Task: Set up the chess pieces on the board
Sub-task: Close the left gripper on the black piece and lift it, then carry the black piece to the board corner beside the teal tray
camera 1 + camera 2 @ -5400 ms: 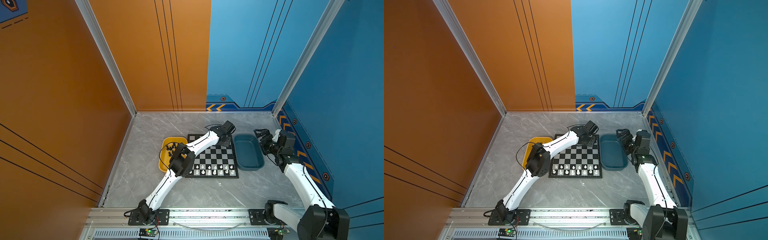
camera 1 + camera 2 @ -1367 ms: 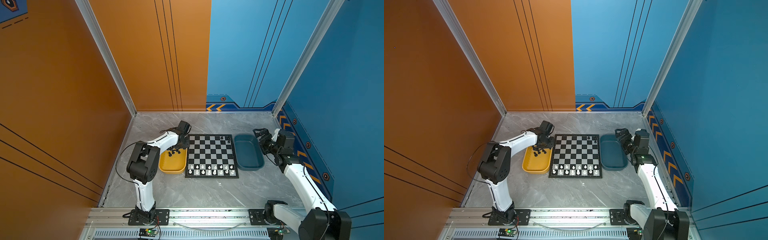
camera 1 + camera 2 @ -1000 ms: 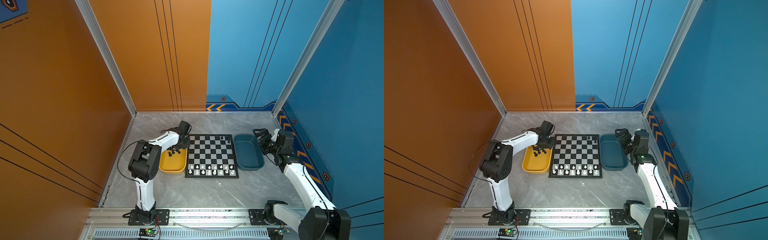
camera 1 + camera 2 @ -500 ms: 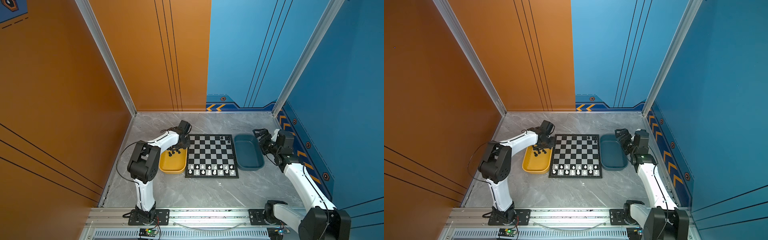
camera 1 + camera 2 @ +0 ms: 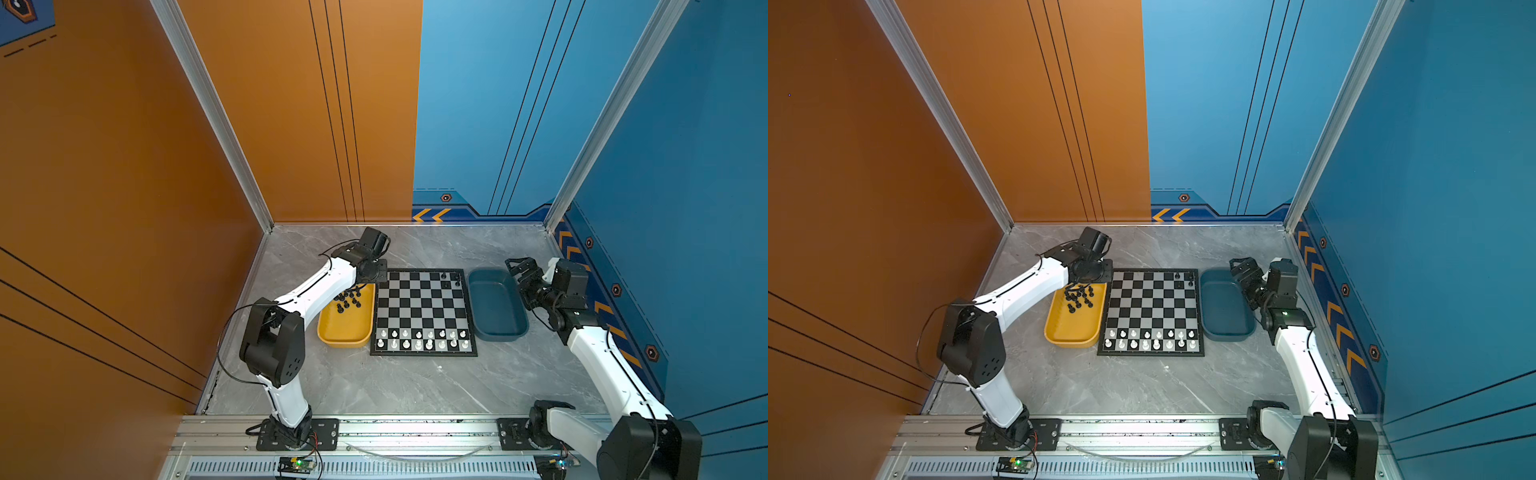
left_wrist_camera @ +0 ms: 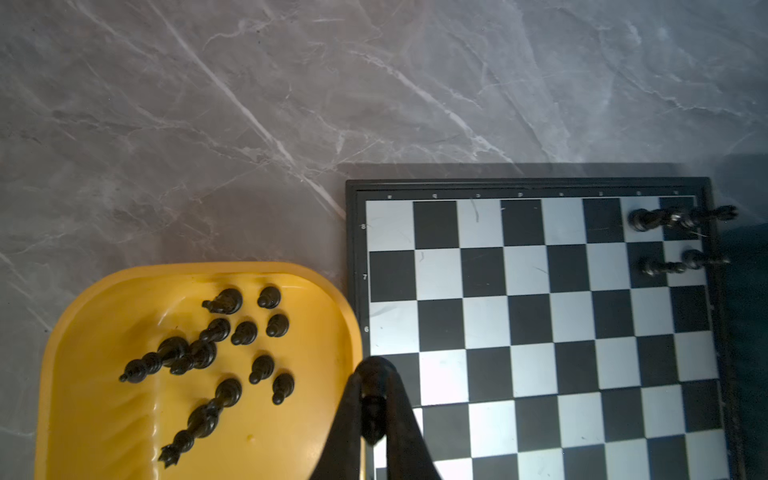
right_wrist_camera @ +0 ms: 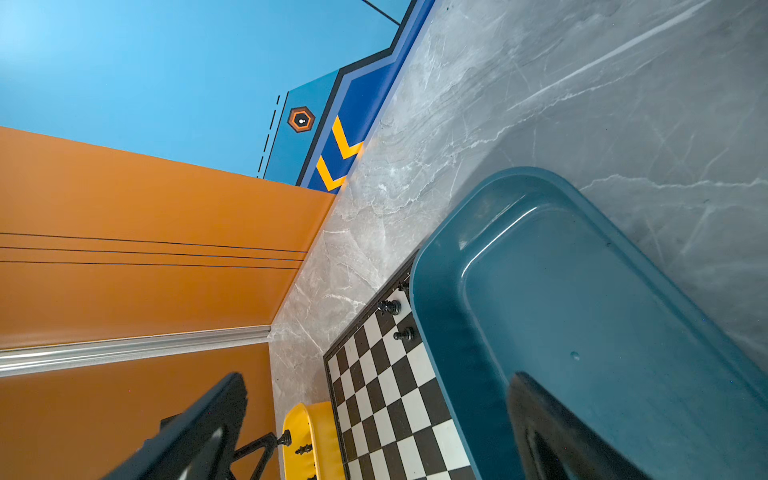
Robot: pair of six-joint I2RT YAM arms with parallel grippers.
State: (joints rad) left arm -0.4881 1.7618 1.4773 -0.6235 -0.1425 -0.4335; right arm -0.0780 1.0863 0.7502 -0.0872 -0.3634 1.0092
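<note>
Grey marble tabletop (image 5: 374, 386), lower centre of frame in both top views. Flat on it, left to right: yellow tray (image 5: 345, 343), the board (image 5: 423, 309), dark blue tray (image 5: 496, 305), each just beside the next.

Board (image 5: 422, 307) between left tray (image 5: 345, 330) and right tray (image 5: 496, 305), most black chess pieces (image 5: 348, 300) in the left one.

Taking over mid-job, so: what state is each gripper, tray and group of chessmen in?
Left gripper: shut on one tiny glossy black chessman.
Right gripper: open, holding nothing.
Yellow plastic tray: holds loose black chessmen, some toppled.
Dark blue plastic tray: empty.
Black-and-silver checked chessboard: four placed black chessmen at one far corner; white chessmen standing in two near rows.
</note>
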